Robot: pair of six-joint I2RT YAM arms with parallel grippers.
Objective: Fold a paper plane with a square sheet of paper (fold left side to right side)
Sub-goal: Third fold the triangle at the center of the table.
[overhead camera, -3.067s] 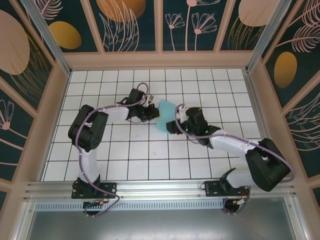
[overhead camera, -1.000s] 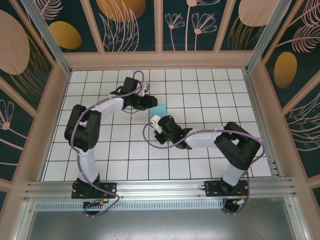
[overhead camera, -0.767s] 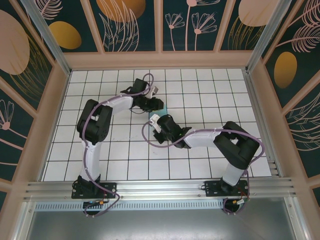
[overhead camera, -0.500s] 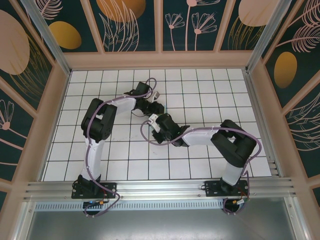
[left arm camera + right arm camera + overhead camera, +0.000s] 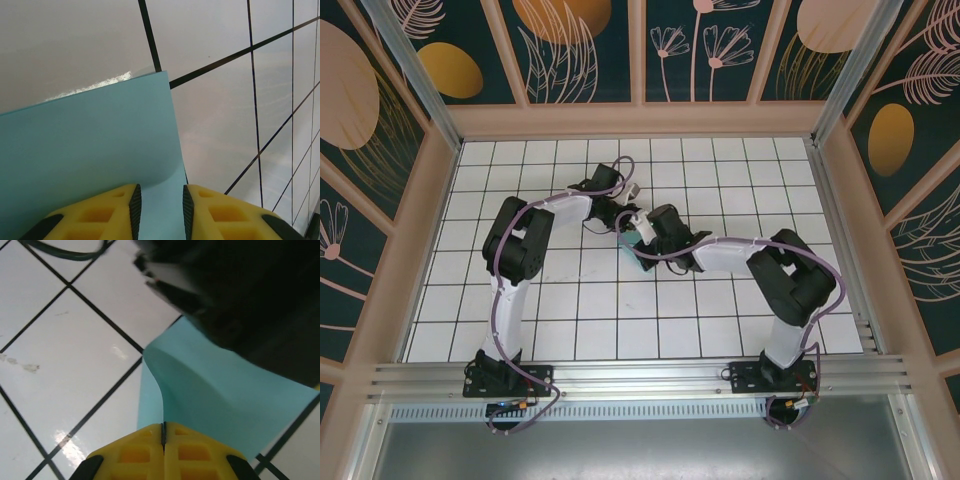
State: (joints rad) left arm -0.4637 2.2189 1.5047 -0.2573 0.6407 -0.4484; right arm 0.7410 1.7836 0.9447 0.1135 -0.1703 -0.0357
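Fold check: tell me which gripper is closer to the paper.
Right, narrowly. The right gripper is shut, with an edge of the paper running into its seam; the left gripper sits over the paper's face, fingers apart, contact unclear.

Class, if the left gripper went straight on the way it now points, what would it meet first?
The paper, probably: it lies just ahead of the left gripper and reaches between its jaws; depth is unclear.

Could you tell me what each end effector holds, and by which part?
The right end effector pinches the thin light turquoise paper sheet by a raised edge; the left end effector stands open over it.
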